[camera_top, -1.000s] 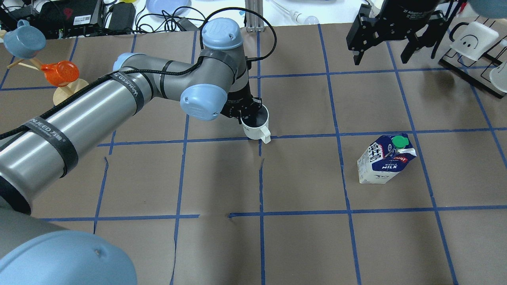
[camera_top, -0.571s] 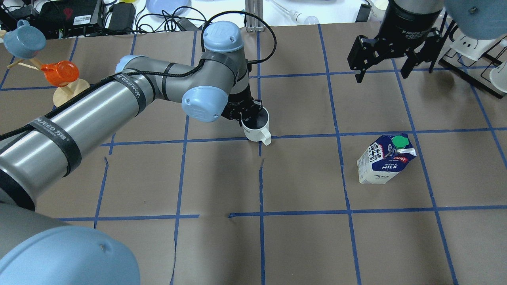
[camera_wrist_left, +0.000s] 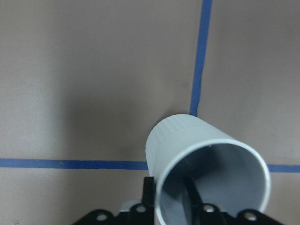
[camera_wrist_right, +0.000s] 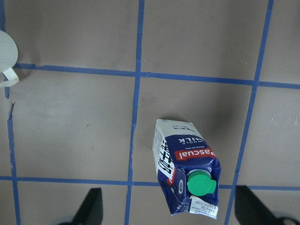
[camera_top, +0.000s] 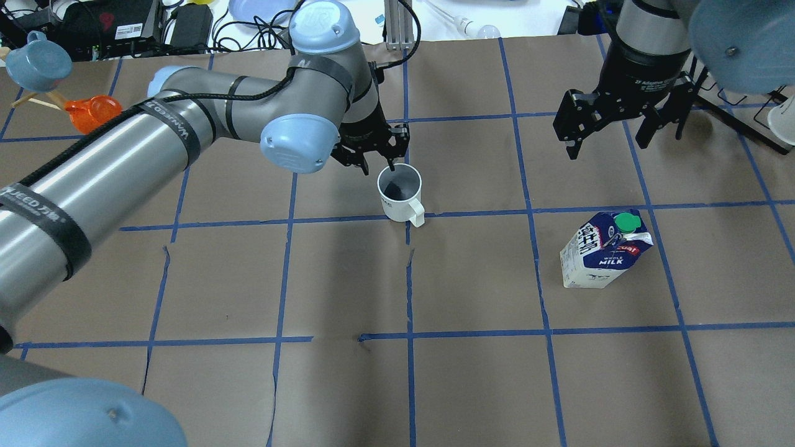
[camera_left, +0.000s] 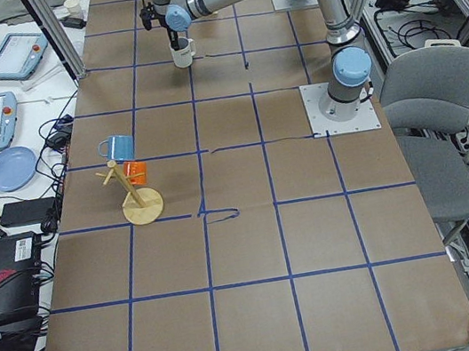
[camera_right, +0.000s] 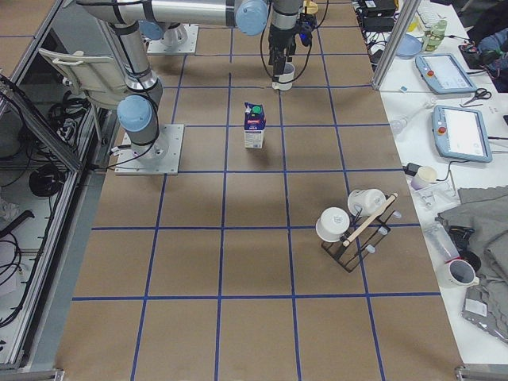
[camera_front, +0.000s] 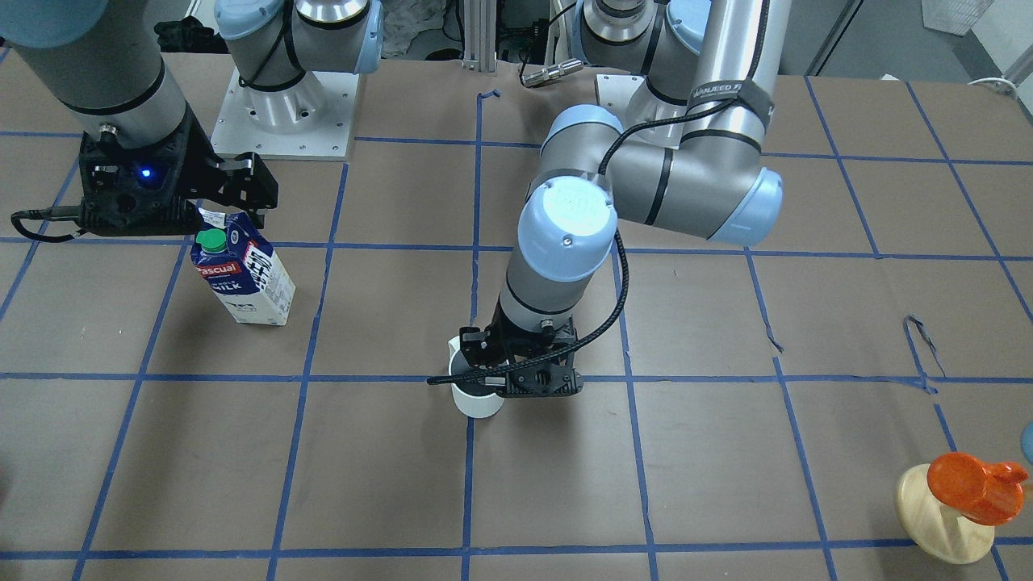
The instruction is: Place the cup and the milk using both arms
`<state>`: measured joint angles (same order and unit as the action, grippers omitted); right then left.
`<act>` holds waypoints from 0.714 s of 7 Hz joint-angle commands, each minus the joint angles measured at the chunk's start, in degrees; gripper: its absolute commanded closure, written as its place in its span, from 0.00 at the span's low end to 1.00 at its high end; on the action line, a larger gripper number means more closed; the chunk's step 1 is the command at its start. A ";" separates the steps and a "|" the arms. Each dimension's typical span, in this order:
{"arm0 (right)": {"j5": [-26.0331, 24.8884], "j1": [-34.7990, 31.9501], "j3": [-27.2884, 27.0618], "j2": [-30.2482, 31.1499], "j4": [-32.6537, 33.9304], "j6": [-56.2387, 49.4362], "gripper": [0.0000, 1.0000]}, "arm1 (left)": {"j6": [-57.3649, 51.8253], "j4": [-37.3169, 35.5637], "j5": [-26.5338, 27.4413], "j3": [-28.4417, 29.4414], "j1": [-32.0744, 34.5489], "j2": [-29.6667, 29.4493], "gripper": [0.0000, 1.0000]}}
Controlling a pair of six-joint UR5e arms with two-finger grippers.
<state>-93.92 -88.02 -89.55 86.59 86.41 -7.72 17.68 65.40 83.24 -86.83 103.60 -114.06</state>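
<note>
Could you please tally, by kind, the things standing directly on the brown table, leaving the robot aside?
White cup: 1
Milk carton: 1
Wooden mug stand: 1
Mug rack: 1
Total: 4

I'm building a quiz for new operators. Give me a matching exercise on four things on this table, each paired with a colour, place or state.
Things:
1. cup
2. milk
3. right gripper
4. orange cup

Descriptions:
a. open, holding nothing
b. on the wooden stand
c. green cap on top
d. white outside, dark inside

Pairs: 1-d, 2-c, 3-a, 4-b
</note>
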 commanded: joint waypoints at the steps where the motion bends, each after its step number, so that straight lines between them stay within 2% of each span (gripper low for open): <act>1: -0.03 2.57 -4.64 0.59 1.21 -2.91 0.02 | -11.63 12.39 -0.01 4.80 -6.89 7.76 0.00; 2: -0.03 4.68 -8.15 1.20 2.53 -3.44 0.02 | -15.70 18.73 0.34 7.09 -10.06 10.93 0.00; 3: -0.03 5.83 -11.92 2.77 4.02 -3.70 0.03 | -15.92 19.58 0.35 7.20 -12.18 12.87 0.00; 5: -1.00 8.82 -21.14 4.98 11.90 -5.38 0.04 | -16.45 19.68 0.61 6.85 -13.08 15.96 0.00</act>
<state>-94.61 -80.85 -105.21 90.12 93.73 -12.56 1.72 84.64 83.75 -79.89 91.26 -99.95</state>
